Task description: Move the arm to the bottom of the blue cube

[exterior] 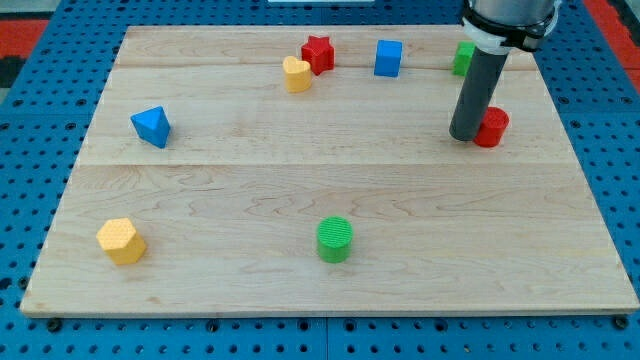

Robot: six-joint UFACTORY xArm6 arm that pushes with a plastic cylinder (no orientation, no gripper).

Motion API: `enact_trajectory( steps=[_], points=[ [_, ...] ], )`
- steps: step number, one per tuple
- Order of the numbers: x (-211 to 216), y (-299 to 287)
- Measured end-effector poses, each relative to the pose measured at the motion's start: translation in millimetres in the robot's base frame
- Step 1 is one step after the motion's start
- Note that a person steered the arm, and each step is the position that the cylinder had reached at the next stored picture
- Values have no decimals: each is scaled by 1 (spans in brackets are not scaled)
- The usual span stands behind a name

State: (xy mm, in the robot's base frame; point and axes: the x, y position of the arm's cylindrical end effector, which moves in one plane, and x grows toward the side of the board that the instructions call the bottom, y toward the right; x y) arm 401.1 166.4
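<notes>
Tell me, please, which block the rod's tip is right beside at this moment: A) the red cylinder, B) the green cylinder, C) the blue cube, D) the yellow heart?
A: my tip rests just to the view's left of the red cylinder, well off from the blue cube.

My arm comes down from the view's top right corner, where only its thick dark end with a white ring shows. From it a straight dark rod (478,90) hangs down, standing almost upright and leaning just a little. My tip (466,137) sits at the very bottom of the rod, low down by the counter, on the view's right side and in its upper half, and nothing hides it.
</notes>
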Motion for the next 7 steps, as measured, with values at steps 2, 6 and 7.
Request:
enact_trajectory(
  steps=[2,6,7],
  points=[
    [-69,-117],
    [-89,-91],
    [-90,-90]
  ],
)
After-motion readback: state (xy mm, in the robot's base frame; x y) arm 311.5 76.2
